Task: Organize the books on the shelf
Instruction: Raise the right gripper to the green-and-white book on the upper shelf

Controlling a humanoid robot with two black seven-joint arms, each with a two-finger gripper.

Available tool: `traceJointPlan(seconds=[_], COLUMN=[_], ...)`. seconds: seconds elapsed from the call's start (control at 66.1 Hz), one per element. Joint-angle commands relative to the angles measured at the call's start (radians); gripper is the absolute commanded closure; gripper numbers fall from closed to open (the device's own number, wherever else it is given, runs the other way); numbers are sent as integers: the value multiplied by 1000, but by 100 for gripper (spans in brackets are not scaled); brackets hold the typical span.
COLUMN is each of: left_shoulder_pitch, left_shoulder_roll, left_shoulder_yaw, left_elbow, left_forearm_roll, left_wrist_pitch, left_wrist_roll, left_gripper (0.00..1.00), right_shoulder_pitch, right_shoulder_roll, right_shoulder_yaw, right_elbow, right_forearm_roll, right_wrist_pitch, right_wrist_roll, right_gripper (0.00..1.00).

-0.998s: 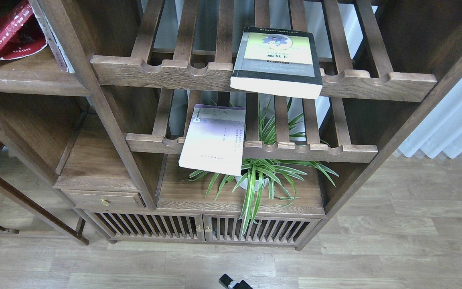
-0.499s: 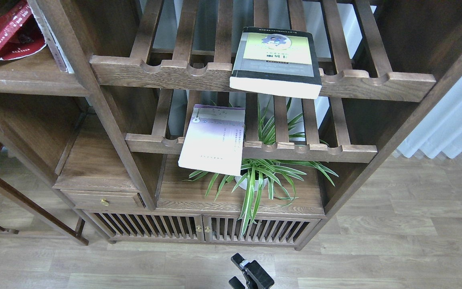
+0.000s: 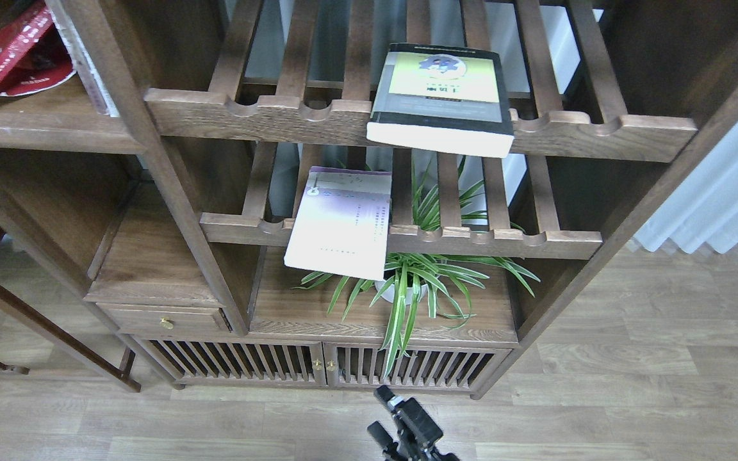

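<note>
A crumpled red wrapper [image 3: 13, 54] lies at the top left on the shelf [image 3: 42, 128], a solid dark-brown board; the frame edge cuts the wrapper off. A thick grey-black book with a yellow-green panel [image 3: 439, 96] lies flat on the upper slatted rack and overhangs its notched front rail. A thin pale white-lavender book [image 3: 340, 221] lies on the lower slatted rack and hangs over its front rail. My right gripper [image 3: 380, 413] shows at the bottom centre, low over the floor in front of the cabinet. Its two fingers stand apart and hold nothing. My left gripper is out of view.
A spider plant in a white pot [image 3: 407, 282] stands under the lower rack, its leaves spilling over the front. Below are slatted cabinet doors [image 3: 324, 365] and a small drawer [image 3: 164, 318]. A white curtain [image 3: 721, 198] hangs at the right.
My right gripper has risen into view from the bottom edge and moved up toward the cabinet. The books have not moved.
</note>
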Motion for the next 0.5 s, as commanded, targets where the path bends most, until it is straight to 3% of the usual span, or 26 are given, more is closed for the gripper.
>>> traceJointPlan(seconds=[0.0, 0.318, 0.484], left_shoulder_pitch=[61, 170, 183], left_shoulder_roll=[-7, -47, -68], left_shoulder_yaw=[25, 83, 132], left_elbow=[-1, 7, 90], left_forearm_roll=[-9, -6, -6], left_wrist_pitch=[0, 0, 0], left_wrist_roll=[-1, 2, 0], left_gripper=[0, 0, 0], right_shoulder_pitch=[-10, -31, -27], right_shoulder_roll=[0, -3, -26], right_shoulder_yaw=[38, 173, 208], right_elbow=[47, 296, 397], right_forearm_roll=[0, -6, -49], right_wrist_pitch=[0, 0, 0], right_wrist_roll=[1, 1, -4], right_gripper=[1, 1, 1])
